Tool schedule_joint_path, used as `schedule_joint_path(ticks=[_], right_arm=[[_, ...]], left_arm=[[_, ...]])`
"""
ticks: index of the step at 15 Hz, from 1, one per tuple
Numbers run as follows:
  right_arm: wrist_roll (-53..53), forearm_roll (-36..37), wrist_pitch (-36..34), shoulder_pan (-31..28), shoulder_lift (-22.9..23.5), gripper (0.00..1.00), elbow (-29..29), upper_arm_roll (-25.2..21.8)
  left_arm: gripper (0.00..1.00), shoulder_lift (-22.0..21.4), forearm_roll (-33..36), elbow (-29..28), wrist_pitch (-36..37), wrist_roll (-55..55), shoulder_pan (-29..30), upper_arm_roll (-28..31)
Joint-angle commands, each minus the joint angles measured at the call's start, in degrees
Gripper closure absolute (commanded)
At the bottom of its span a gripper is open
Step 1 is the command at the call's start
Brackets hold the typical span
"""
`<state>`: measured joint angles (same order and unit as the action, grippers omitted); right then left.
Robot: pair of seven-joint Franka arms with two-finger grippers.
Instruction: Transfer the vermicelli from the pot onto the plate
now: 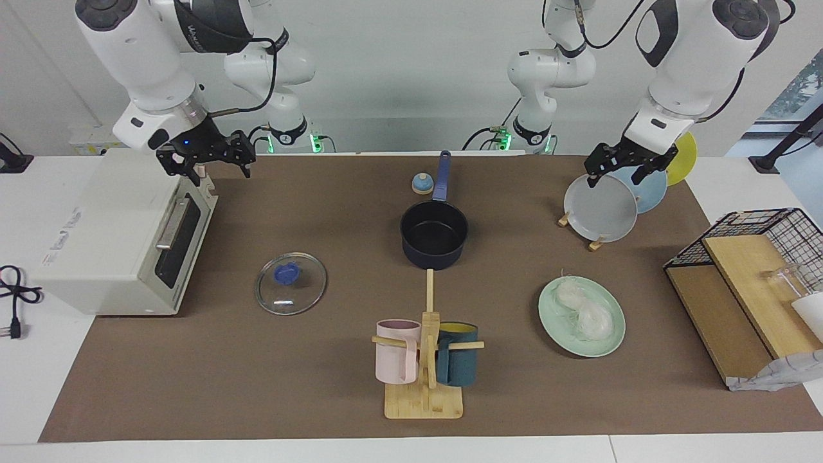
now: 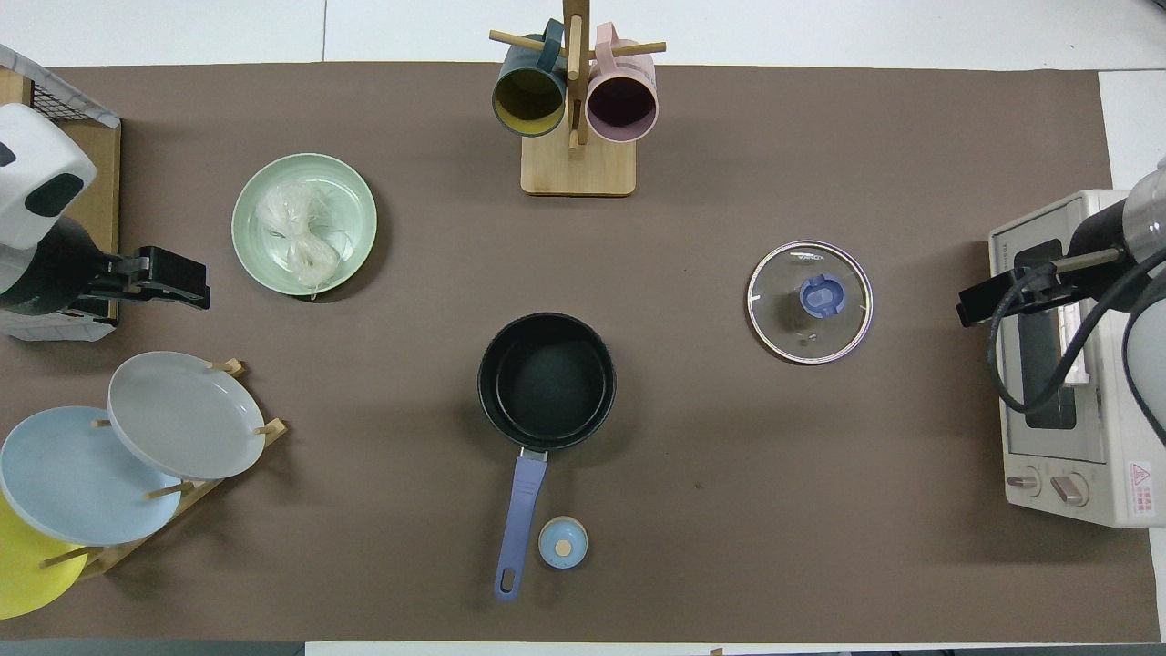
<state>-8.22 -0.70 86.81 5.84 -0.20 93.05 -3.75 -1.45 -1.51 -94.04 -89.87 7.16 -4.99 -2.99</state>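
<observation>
The navy pot (image 1: pixel 434 231) stands in the middle of the table with its blue handle toward the robots, and its black inside shows nothing in it (image 2: pixel 547 378). Two clumps of whitish vermicelli (image 1: pixel 582 312) lie on the mint-green plate (image 1: pixel 611 335), which sits toward the left arm's end and farther from the robots than the pot. In the overhead view the vermicelli (image 2: pixel 296 232) is on the same plate (image 2: pixel 351 205). My left gripper (image 1: pixel 616 179) hangs open and empty above the plate rack. My right gripper (image 1: pixel 220 170) hangs open and empty above the toaster oven.
A glass lid (image 1: pixel 290 283) lies flat beside the pot toward the right arm's end. A mug tree (image 1: pixel 425 360) with two mugs stands farther out. A toaster oven (image 1: pixel 109 231), a rack with a grey plate (image 1: pixel 601 209), a small blue knob (image 1: pixel 422 184) and a wire basket (image 1: pixel 759 257) are also there.
</observation>
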Motion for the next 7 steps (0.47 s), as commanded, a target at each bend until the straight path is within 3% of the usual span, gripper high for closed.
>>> schedule_joint_path(ticks=[1, 7], right_arm=[[0.8, -0.9, -1.3, -0.2, 0.6, 0.00, -1.2, 0.0], [0.8, -0.8, -1.3, -0.2, 0.6, 0.00, -1.2, 0.1]], left_arm=[[0.00, 0.7, 1.3, 1.1, 1.6, 0.7, -1.3, 1.1], [0.00, 0.7, 1.3, 1.1, 2.1, 0.5, -1.3, 1.1]])
